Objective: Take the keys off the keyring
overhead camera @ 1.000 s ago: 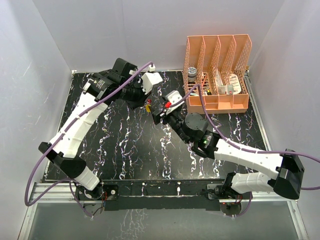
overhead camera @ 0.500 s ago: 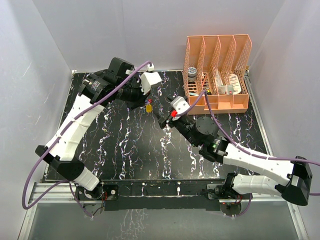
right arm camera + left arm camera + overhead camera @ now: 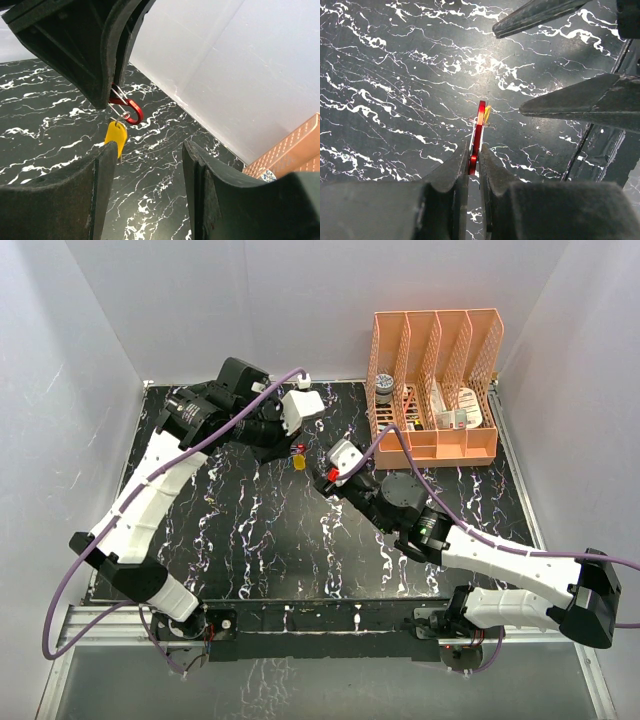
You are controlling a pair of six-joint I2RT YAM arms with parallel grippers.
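My left gripper (image 3: pixel 474 161) is shut on the keyring (image 3: pixel 478 135), a thin dark red loop, and holds it above the black marbled table (image 3: pixel 250 530). A yellow-gold key (image 3: pixel 115 137) hangs from the keyring (image 3: pixel 128 108) on a small silver ring. In the top view the key (image 3: pixel 298 462) shows just below the left gripper (image 3: pixel 293 447). My right gripper (image 3: pixel 147 165) is open and empty, its left finger (image 3: pixel 95 195) just below and in front of the hanging key. In the left wrist view the key (image 3: pixel 487 114) shows edge-on beside the red loop.
An orange file organiser (image 3: pixel 435 385) with small items stands at the back right of the table. White walls (image 3: pixel 70 390) close in the left, right and back sides. The right arm's open fingers (image 3: pixel 580 102) reach into the left wrist view from the right.
My right gripper pulled back from the keyring, then came forward again toward the hanging key. My left arm shifted slightly, still holding the red keyring.
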